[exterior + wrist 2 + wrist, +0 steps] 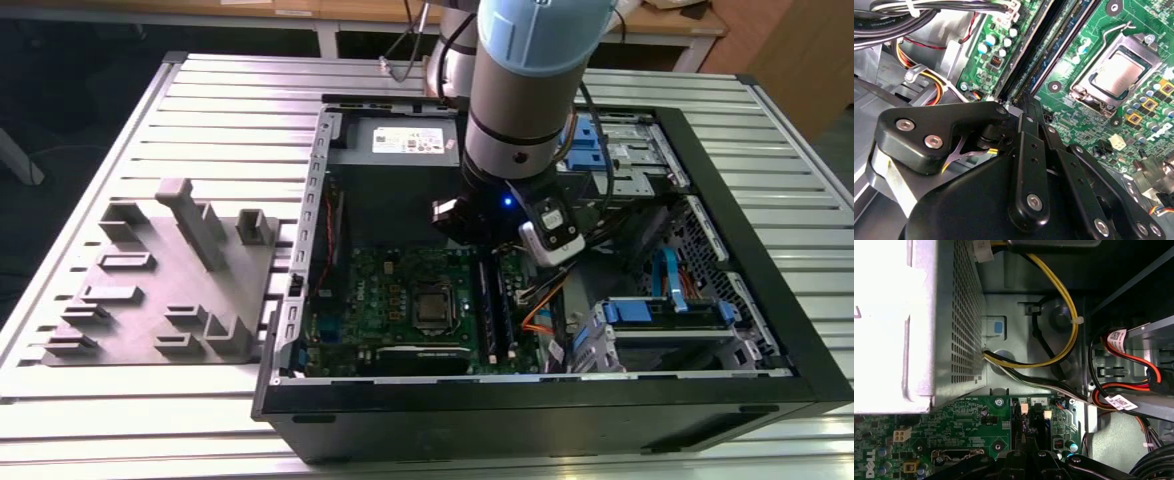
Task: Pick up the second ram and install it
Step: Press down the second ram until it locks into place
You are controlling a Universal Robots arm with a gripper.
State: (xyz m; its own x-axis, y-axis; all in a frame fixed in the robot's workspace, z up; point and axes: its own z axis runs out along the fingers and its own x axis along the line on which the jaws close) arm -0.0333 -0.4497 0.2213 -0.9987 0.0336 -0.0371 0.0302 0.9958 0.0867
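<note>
Gripper lowered inside open computer case, over memory slots of green motherboard; fingers drawn together; printed labels too small to read.

A slatted metal table in front of wooden desks

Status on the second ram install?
Done: can't confirm anything is seated. In hand: the gripper is low inside the open case, at the end of the memory slots beside the CPU socket. It doesn't hold the second ram. Left: seating unverified.
</note>
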